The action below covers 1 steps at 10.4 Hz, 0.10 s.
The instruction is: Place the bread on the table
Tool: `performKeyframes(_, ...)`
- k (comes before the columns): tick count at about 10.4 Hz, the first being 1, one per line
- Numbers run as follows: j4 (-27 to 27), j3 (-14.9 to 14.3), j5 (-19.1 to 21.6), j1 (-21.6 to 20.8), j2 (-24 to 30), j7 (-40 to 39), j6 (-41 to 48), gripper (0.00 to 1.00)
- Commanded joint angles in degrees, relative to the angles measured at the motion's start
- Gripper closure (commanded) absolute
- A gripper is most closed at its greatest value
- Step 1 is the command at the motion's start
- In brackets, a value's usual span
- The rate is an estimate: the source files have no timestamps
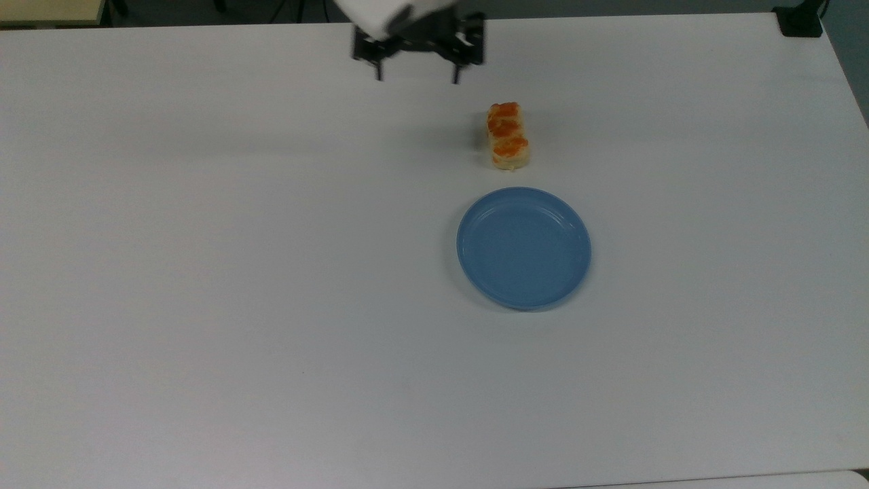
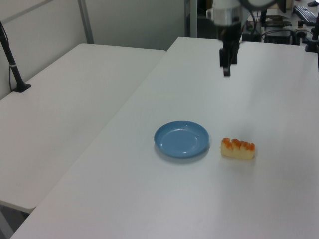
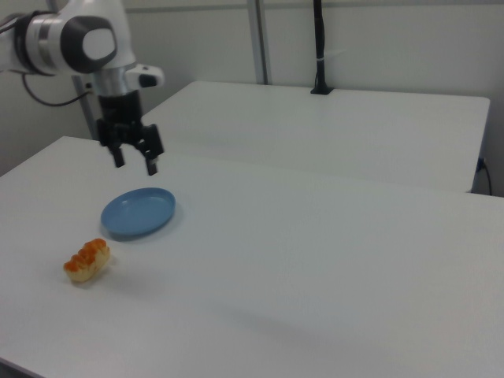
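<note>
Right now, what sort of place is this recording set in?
Probably a robotics lab or office: plain white tables pushed together, a robot arm's gripper over them, and desks with a keyboard behind.

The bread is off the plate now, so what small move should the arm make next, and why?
Probably none beyond holding the end effector high, or easing it further away. The bread lies flat on the table, apart from the blue plate, and the open end effector holds nothing, so the placing looks done.
</note>
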State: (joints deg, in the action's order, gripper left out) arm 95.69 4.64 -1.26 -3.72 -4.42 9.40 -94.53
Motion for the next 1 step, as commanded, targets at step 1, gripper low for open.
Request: performKeyframes(1, -1.56, -4.80, -0.23, 1.00, 1.25, -1.67, 2.33, 0.00)
